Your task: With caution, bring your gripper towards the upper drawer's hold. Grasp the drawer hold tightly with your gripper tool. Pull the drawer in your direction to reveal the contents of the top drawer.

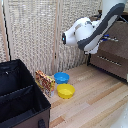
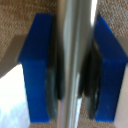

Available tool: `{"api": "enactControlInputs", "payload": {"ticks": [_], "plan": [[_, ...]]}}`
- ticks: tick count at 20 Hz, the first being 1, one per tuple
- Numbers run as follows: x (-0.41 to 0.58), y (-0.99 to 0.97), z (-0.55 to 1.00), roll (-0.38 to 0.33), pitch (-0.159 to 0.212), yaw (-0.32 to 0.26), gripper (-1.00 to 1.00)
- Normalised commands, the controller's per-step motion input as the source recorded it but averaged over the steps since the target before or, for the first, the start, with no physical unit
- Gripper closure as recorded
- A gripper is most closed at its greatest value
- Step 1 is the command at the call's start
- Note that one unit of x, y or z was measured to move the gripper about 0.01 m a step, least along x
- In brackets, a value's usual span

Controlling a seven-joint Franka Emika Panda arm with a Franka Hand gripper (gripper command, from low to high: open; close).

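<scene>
In the exterior view, you see the white arm reaching across to the cabinet at about two o'clock in the picture. The upper drawer sits there, its dark-brown front largely covered by the arm, with the second drawer front below it at about three o'clock. A short piece of the drawer hold shows as a pale bar beside the arm. The gripper itself is partly visible beside the arm here, but you can hardly judge its jaws from this view. On the wooden floor at about six o'clock lie a blue bowl, a yellow bowl and a snack bag, and a black bin fills eight o'clock.

In the wrist view, you get the answer — the gripper has its blue fingertips on either side of the silver drawer hold, the dark pads pressed against the bar. Treat it as clamped on the hold.

Expect the bar to be stiff and smooth — slippery metal, so you should squeeze firmly. The wooden drawer probably has some weight; pull straight and steadily toward you.
</scene>
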Motion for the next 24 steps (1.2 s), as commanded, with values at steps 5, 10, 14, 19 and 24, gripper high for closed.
{"api": "enactControlInputs", "payload": {"ticks": [5,10,14,19,24], "plan": [[0.043,1.00,-0.47,-0.040,0.001,0.000,1.00],[0.010,0.72,-0.08,-0.112,0.000,0.000,1.00],[0.119,0.07,0.06,-0.063,0.001,0.000,-1.00],[0.045,-0.02,0.10,-0.004,0.000,0.005,-1.00],[0.024,-0.01,0.11,-0.002,0.000,0.001,-1.00]]}}
